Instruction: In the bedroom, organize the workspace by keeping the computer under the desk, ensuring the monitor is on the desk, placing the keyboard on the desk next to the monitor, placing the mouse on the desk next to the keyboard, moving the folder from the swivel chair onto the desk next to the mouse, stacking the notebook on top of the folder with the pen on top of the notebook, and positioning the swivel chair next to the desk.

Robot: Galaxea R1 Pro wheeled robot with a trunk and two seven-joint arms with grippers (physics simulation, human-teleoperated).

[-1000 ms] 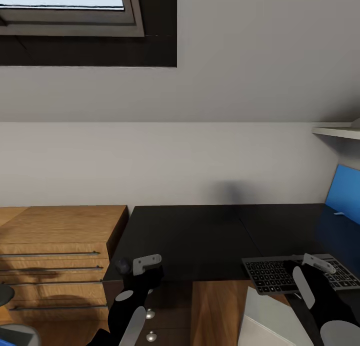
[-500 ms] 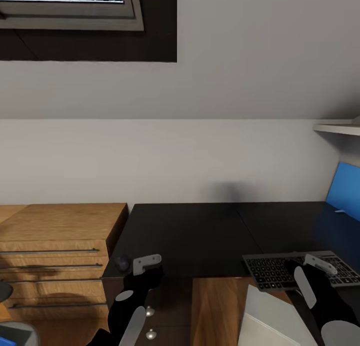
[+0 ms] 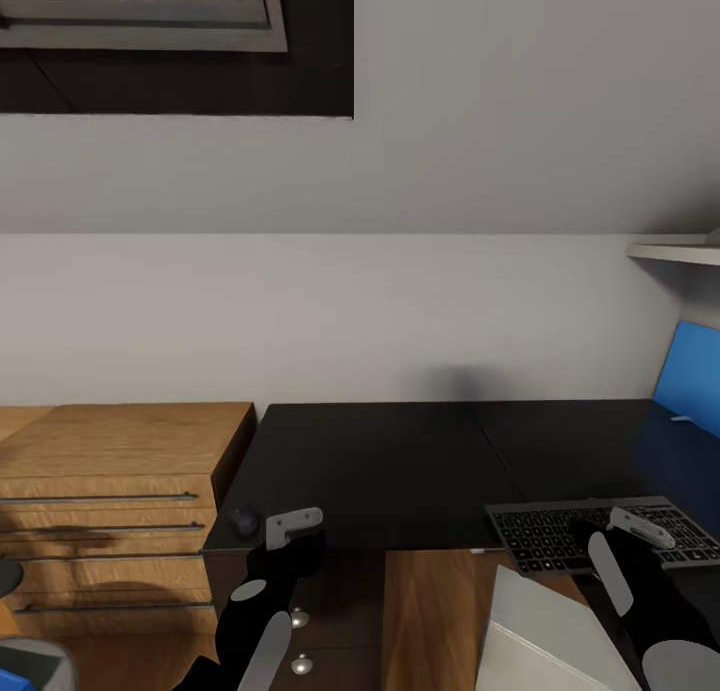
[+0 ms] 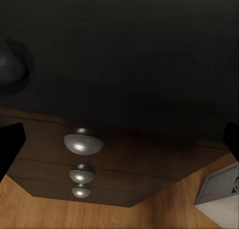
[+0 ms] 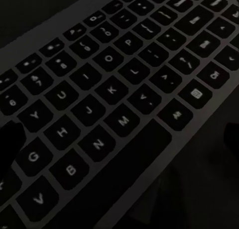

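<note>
The keyboard (image 3: 605,534) lies at the near edge of the desk (image 3: 400,471), towards its right end; the right gripper (image 3: 622,524) sits over its keys, jaws not clear enough to tell. The left gripper (image 3: 283,528) hangs by the desk's near left corner, jaws apart, above the drawer pedestal (image 4: 99,159) with its silver knobs (image 4: 83,142). The blue-screened monitor stands at the desk's far right edge

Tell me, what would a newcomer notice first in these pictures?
Probably the long black desk under the slanted wall, with the keyboard at its near right edge, partly beneath the right gripper. Next, the bright blue monitor screen at the far right, and the light wood cabinet left of the desk.
</note>
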